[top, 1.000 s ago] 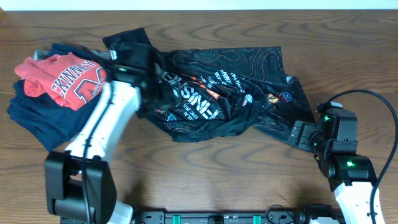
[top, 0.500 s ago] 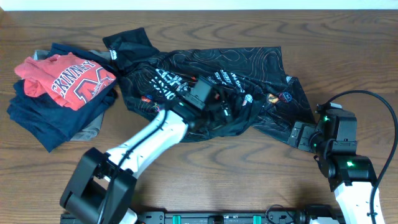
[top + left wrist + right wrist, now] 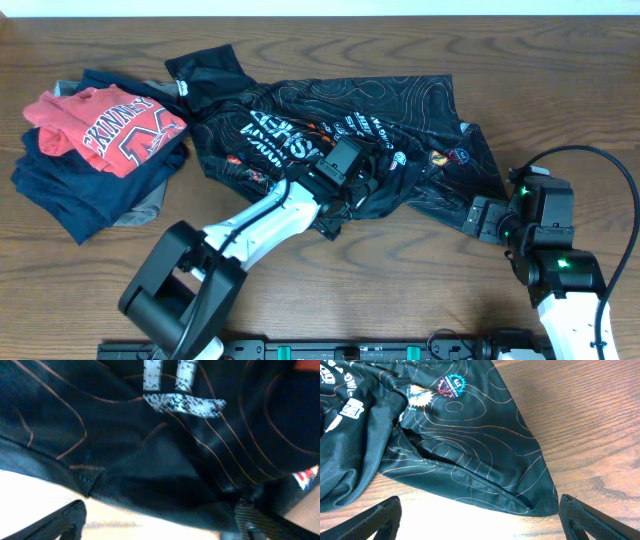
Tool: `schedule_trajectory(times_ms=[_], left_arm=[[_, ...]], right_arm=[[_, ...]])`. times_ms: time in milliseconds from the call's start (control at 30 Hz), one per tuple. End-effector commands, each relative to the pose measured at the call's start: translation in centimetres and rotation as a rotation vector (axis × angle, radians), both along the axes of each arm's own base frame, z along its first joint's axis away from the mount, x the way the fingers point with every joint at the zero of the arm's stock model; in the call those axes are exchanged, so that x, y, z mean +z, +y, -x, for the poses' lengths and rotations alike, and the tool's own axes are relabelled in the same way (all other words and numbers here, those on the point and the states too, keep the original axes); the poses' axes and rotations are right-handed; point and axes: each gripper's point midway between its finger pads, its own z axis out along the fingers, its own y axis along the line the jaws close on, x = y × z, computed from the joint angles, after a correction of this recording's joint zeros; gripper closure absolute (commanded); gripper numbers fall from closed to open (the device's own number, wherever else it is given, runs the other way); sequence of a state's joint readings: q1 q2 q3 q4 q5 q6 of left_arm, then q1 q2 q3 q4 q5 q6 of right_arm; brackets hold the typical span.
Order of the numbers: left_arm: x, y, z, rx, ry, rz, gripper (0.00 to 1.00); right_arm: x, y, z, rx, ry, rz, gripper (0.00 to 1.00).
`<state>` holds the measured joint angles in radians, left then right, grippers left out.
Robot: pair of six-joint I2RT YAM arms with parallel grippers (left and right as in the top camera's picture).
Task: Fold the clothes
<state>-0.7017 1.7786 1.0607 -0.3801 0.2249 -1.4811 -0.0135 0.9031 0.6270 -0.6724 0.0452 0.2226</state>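
Black garment (image 3: 400,140) with orange contour lines, crumpled across mid-worktop (image 3: 400,290) toward the far edge, left gripper (image 3: 350,185) spread wide over its near hem, right gripper (image 3: 487,217) spread wide, facing its near right corner.

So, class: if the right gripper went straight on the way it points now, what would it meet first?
Most likely the near hem of the black garment, lying on the table just ahead of the open right gripper; its height above the cloth is unclear.
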Motion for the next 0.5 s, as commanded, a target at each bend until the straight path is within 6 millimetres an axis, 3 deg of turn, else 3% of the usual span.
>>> schedule_trajectory(times_ms=[0, 33, 167, 200, 333, 467], left_arm=[[-1.0, 0.3, 0.2, 0.045, 0.030, -0.014, 0.17], [-1.1, 0.3, 0.3, 0.044, 0.031, -0.013, 0.25], [-1.1, 0.3, 0.3, 0.020, 0.026, -0.018, 0.87], [-1.1, 0.2, 0.4, -0.011, 0.018, -0.019, 0.94], [-1.6, 1.2, 1.9, -0.158, 0.032, -0.080, 0.94], [-2.3, 4.3, 4.9, -0.248, 0.152, -0.185, 0.94]], right_arm=[[0.3, -0.3, -0.1, -0.003, -0.005, 0.012, 0.02], [0.3, -0.3, -0.1, -0.003, -0.005, 0.012, 0.02], [0.3, -0.3, -0.1, -0.004, -0.005, 0.012, 0.02], [0.3, -0.3, -0.1, -0.004, -0.005, 0.012, 0.02], [0.2, -0.3, 0.0, -0.004, -0.002, 0.012, 0.03], [-0.3, -0.4, 0.2, -0.006, 0.026, 0.015, 0.03]])
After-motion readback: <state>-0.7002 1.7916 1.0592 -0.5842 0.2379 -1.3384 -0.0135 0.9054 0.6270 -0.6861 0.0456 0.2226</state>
